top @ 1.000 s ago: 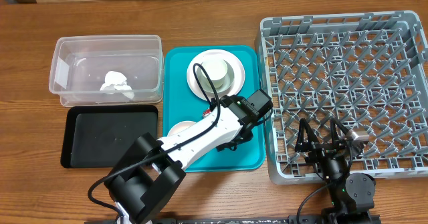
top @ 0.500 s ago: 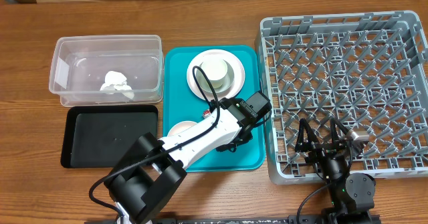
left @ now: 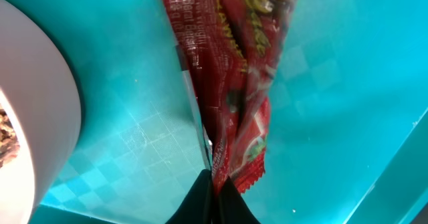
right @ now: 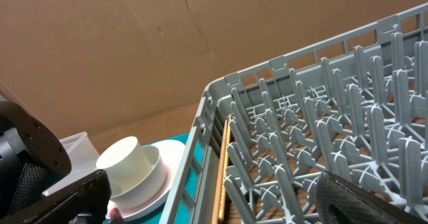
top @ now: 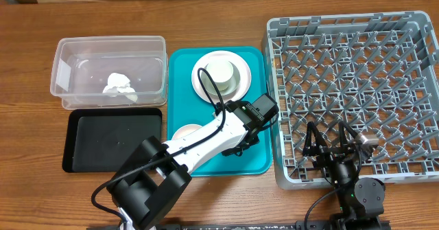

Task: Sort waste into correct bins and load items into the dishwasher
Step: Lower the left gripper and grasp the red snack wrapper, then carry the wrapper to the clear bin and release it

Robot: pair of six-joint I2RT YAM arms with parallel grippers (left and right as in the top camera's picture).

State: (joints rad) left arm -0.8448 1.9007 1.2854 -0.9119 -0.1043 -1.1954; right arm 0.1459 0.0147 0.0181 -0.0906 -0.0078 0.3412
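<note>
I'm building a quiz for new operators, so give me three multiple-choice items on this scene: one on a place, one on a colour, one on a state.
1. Seen from overhead, the clear tub holding the napkin lies on which side of the teal tray? A right B left C below
2. The wrapper in the left claw is: A green B white C red
3. The right claw is: A open B shut empty C shut on something
Key: B, tub sits left; C, red foil pinched; A, its jaws stand apart.
</note>
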